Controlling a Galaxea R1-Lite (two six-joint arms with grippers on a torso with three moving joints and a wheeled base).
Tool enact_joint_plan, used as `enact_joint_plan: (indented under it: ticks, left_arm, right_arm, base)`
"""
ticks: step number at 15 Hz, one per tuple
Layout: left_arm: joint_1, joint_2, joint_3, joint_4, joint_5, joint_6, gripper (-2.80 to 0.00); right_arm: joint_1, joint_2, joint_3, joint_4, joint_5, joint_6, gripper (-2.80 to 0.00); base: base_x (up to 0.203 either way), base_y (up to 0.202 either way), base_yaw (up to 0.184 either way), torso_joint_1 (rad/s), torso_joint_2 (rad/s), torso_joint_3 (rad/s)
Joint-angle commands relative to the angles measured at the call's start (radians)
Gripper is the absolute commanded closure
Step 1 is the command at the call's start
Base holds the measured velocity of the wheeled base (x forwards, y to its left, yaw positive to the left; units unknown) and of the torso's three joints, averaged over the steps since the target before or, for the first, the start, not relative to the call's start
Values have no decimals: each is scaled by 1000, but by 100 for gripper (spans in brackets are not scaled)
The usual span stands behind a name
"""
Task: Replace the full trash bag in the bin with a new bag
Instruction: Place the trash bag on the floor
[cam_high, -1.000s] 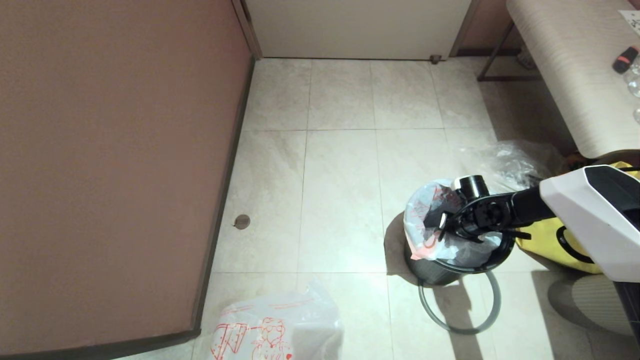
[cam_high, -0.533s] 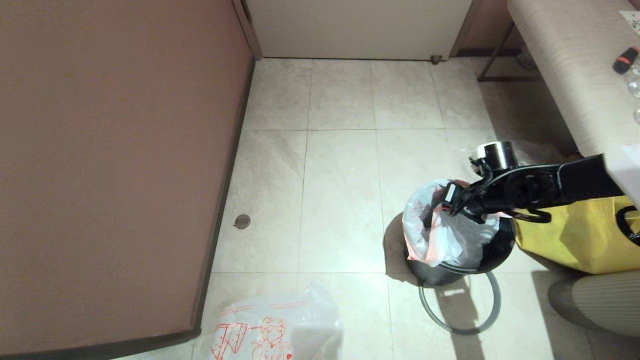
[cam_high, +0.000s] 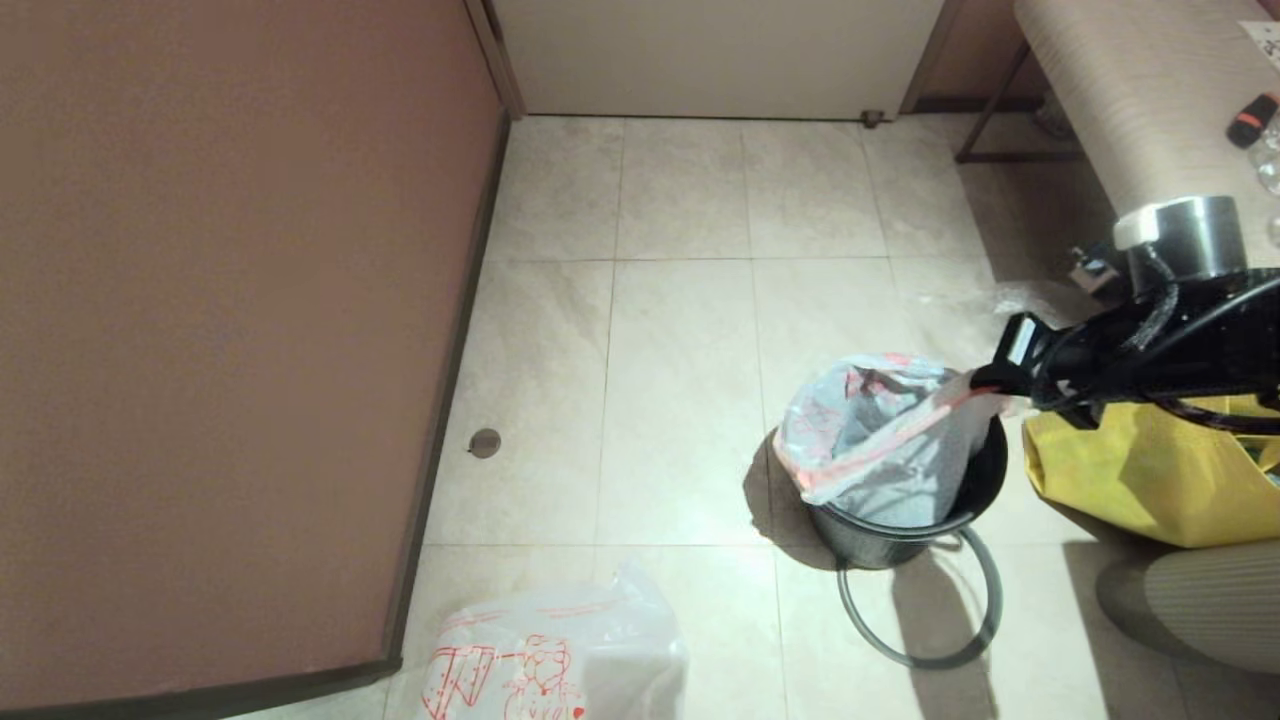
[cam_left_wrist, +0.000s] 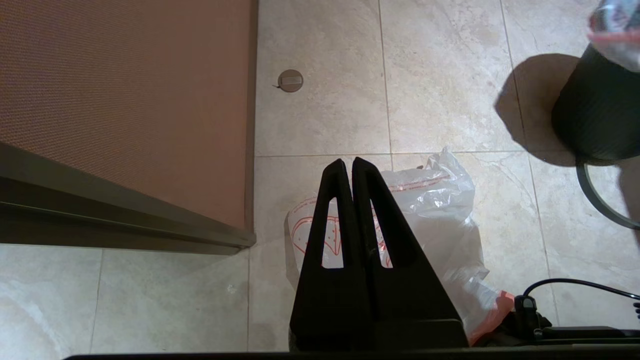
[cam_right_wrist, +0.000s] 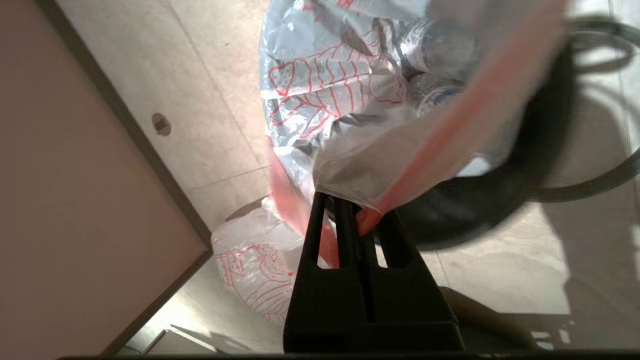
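You are looking at a black bin (cam_high: 905, 535) holding a milky-white trash bag (cam_high: 880, 440) with orange-red edging and faint red markings. A thin grey hoop (cam_high: 915, 655) is lying on the beige marbled floor tiles (cam_high: 680, 400). The white bag (cam_high: 560, 660) on the floor is showing red line drawings. The tote bag (cam_high: 1130, 480) is showing plain yellow. The wall panel (cam_high: 230, 330) is showing reddish brown with a dark edge. The right gripper (cam_right_wrist: 345, 202) is showing black, as is the left gripper (cam_left_wrist: 348, 162).
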Motion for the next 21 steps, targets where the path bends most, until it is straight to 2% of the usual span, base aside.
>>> enact_joint_plan:
  ticks: [1,3,8,10,14,17,21]
  left_arm:
    - [0,1,0,1,0,0,0]
    - [0,1,0,1,0,0,0]
    - [0,1,0,1,0,0,0]
    - [0,1,0,1,0,0,0]
    - [0,1,0,1,0,0,0]
    - [0,1,0,1,0,0,0]
    - [0,1,0,1,0,0,0]
  right_arm:
    - [-3,-124,6,30,2,2,0]
    - [-3,-187,9,91,3,-14,0]
    - [-7,-141,25,81,35,-31,0]
    - [-33,-107,-40,66,34,-30,0]
    - [-29,-174,-120,137,46,-32,0]
    - [-23,-250,-227,242,54,-32,0]
    - [8,-311,-484,431,63,-28,0]
  base:
    - [0,0,0,0,0,0]
    - [0,0,0,0,0,0]
    - [0,0,0,0,0,0]
    - [0,0,0,0,0,0]
    - [0,0,0,0,0,0]
    - [0,0,0,0,0,0]
    - [0,0,0,0,0,0]
